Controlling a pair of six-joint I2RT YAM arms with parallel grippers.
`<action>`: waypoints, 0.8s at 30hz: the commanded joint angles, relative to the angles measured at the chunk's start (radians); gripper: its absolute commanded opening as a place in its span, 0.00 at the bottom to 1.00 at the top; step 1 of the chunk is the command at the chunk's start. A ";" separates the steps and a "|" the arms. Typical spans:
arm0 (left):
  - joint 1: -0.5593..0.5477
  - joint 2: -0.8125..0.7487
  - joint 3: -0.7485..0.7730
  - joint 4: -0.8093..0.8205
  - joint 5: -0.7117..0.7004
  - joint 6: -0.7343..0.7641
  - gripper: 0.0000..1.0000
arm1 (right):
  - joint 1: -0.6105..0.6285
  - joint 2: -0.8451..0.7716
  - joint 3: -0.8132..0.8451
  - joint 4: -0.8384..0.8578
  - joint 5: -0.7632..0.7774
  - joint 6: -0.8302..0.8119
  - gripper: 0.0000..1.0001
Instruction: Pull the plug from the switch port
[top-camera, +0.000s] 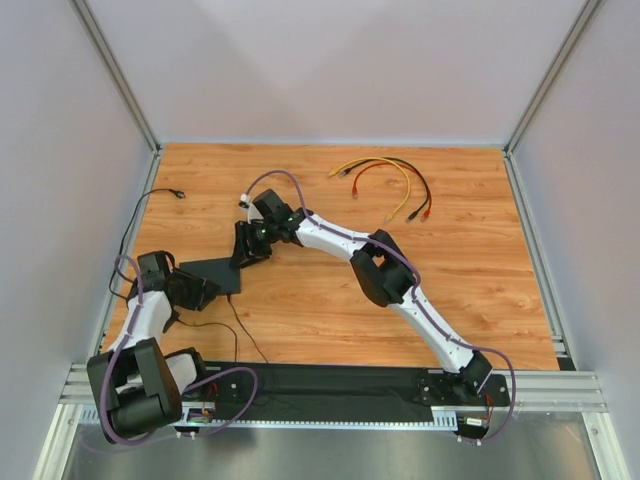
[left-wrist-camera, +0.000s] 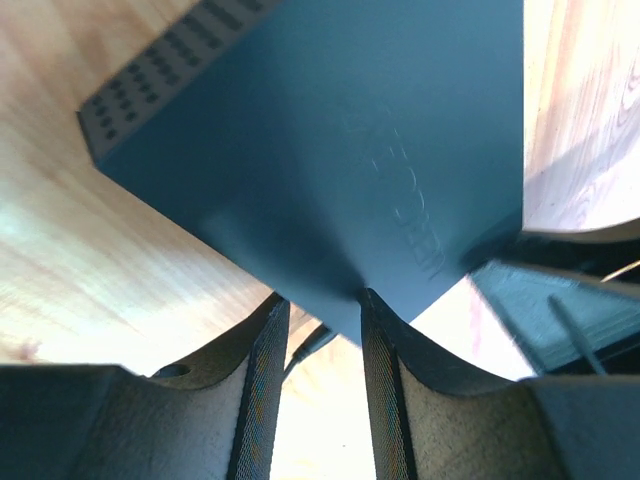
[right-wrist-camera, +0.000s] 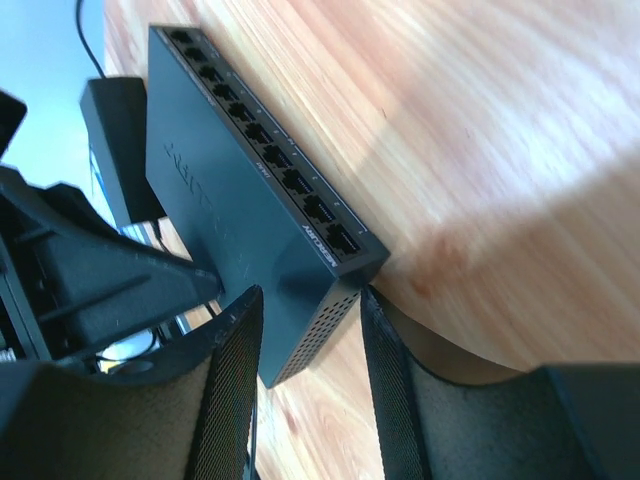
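Right gripper (right-wrist-camera: 308, 296): fingers apart, straddling the lower corner of the switch (right-wrist-camera: 225, 190). Cannot tell whether the pads press on it.

Left gripper (left-wrist-camera: 320, 300): fingers slightly spread, nothing pinched. One corner of the box pokes in at the tips. Bare wood and a black cable (left-wrist-camera: 310, 345) show through the gap.

Switch: flat, thin, matte-black box with faint embossed lettering (left-wrist-camera: 400, 190) on its broad top. One long narrow face carries a row of ports (right-wrist-camera: 265, 140). The short end next to it is a perforated vent grid (right-wrist-camera: 315, 330).

Place: lies flat on the wooden table (top-camera: 460, 260), left of centre in the top view, between the two grippers, the left at its left end and the right at its upper right corner.

Heading: in the top view the long axis runs roughly left to right. In the right wrist view it runs from upper left down to lower centre, with the port face turned to the right of the frame, toward open wood. In the left wrist view one corner points down at the fingers.

Further out: a loose bundle of yellow, red and black patch cables (top-camera: 385, 180) lies at the upper right of the top view, well apart from the box.
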 joint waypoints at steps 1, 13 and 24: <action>-0.002 -0.056 -0.006 -0.061 -0.041 0.039 0.43 | 0.007 0.038 0.071 0.086 -0.014 0.045 0.45; -0.003 -0.309 0.066 -0.191 -0.007 0.130 0.45 | -0.037 -0.089 -0.100 0.132 0.037 0.001 0.48; -0.003 -0.396 0.083 -0.138 0.136 0.222 0.49 | -0.043 -0.209 -0.255 0.147 0.078 -0.070 0.51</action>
